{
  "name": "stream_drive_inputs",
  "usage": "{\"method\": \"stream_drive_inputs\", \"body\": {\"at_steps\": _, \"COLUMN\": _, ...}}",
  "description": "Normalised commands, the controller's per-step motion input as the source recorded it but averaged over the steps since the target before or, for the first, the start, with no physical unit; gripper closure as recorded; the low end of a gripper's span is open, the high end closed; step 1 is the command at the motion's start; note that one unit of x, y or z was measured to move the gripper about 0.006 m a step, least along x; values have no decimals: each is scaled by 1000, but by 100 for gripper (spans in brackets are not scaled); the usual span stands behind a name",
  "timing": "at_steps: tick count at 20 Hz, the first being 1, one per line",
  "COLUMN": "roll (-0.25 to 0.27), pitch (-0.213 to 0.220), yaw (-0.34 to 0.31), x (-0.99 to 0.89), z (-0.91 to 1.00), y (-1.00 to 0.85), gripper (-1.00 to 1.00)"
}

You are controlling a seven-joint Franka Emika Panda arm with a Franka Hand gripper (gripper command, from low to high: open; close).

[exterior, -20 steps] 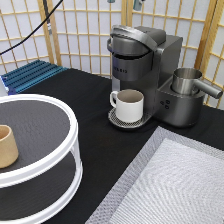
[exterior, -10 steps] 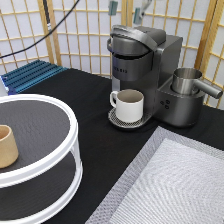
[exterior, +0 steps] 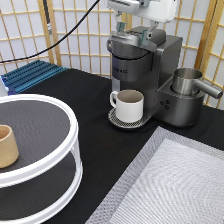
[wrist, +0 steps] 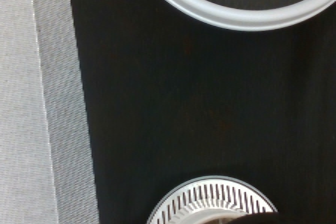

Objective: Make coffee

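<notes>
Black tabletop (exterior: 90, 130) under my remote view: gripper (exterior: 134, 31) hangs directly over the coffee machine (exterior: 145, 70) at the exterior view's top; whether its fingers are released or clenched I cannot tell. White mug (exterior: 127, 105) sits on the drip tray (wrist: 214, 202); the coffee pod is not visible to me

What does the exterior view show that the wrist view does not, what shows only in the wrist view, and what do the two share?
Only the exterior view shows the gripper over the coffee machine, the steel jug and the tan cup. The wrist view adds nothing of its own. Both show the white mug, the drip grille, the black tabletop, the grey mat and the white stand's rim.
</notes>
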Motion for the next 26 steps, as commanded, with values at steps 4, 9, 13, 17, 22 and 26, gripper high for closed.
{"method": "stream_drive_inputs", "body": {"at_steps": 4, "roll": 0, "pitch": 57, "yaw": 74, "x": -93, "z": 566, "y": 589, "gripper": -100}}
{"method": "stream_drive_inputs", "body": {"at_steps": 9, "roll": 3, "pitch": -2, "yaw": 20, "x": -553, "z": 873, "y": 243, "gripper": -100}}
{"method": "stream_drive_inputs", "body": {"at_steps": 13, "roll": 73, "pitch": -2, "yaw": 1, "x": -707, "z": -19, "y": -548, "gripper": -100}}
{"method": "stream_drive_inputs", "body": {"at_steps": 17, "roll": 87, "pitch": -52, "yaw": 0, "x": -398, "z": -303, "y": -784, "gripper": -100}}
{"method": "stream_drive_inputs", "body": {"at_steps": 22, "roll": 44, "pitch": -124, "yaw": 0, "x": -257, "z": -746, "y": -444, "gripper": -100}}
{"method": "stream_drive_inputs", "body": {"at_steps": 26, "roll": 55, "pitch": -106, "yaw": 51, "x": 34, "z": -867, "y": -229, "gripper": -100}}
